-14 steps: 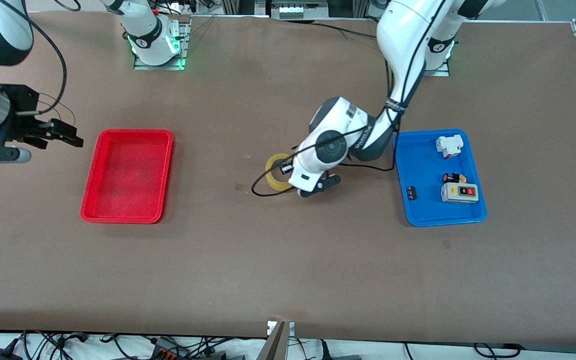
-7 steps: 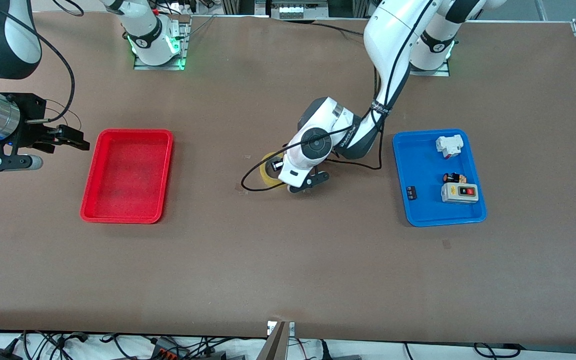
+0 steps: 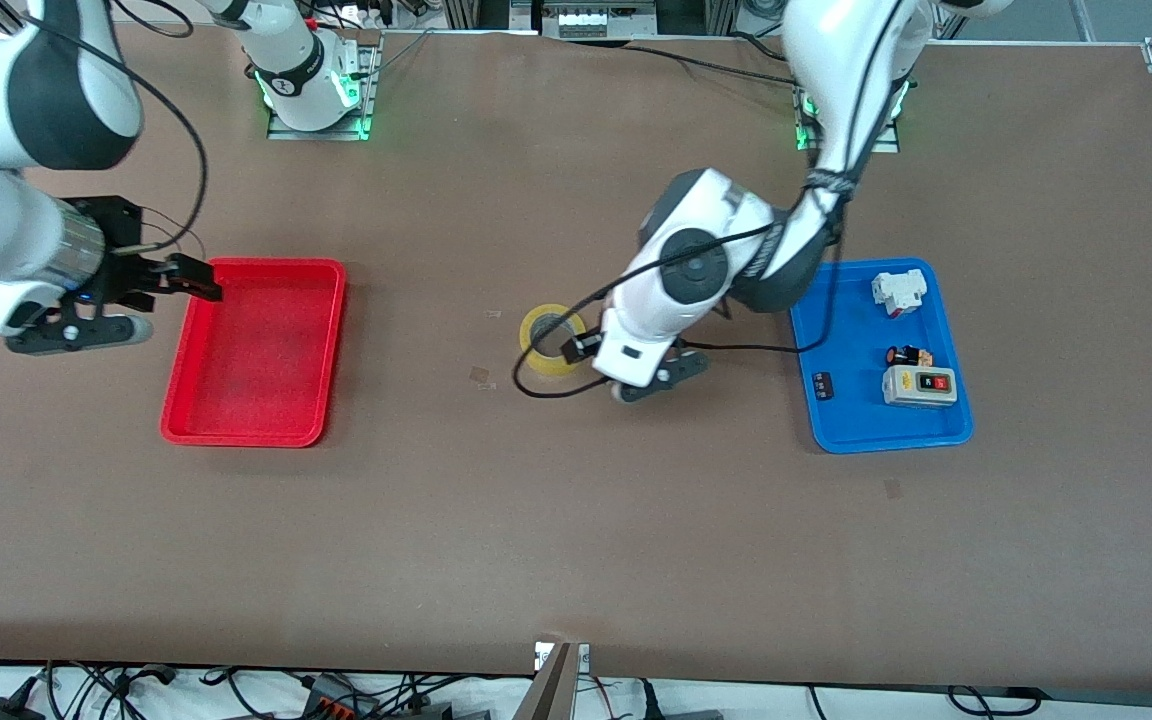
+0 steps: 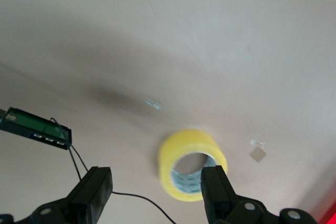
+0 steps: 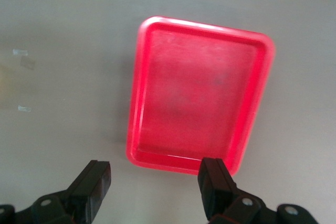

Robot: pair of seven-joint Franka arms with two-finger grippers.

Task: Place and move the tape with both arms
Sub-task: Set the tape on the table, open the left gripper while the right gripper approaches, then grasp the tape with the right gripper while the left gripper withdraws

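The tape [image 3: 550,340], a yellowish ring, lies flat on the brown table between the two trays. In the left wrist view it [image 4: 189,142] sits just ahead of my left gripper [image 4: 156,177], which is open and empty, with one finger overlapping its edge. From the front, the left gripper [image 3: 620,366] hangs under its white hand, beside the tape on the blue tray's side. My right gripper [image 3: 191,280] is open and empty over the red tray's rim at the right arm's end. In the right wrist view it [image 5: 156,169] hovers just off that tray.
The red tray [image 3: 266,263] is empty and also shows in the right wrist view [image 5: 205,27]. The blue tray [image 3: 876,445] holds a white switch block [image 3: 898,290], a grey button box [image 3: 919,385] and small parts. A black cable [image 3: 536,390] loops by the tape.
The left hand has drawn back from the tape toward the blue tray, so most of the ring now shows. The right gripper has moved toward the red tray and reached its rim.
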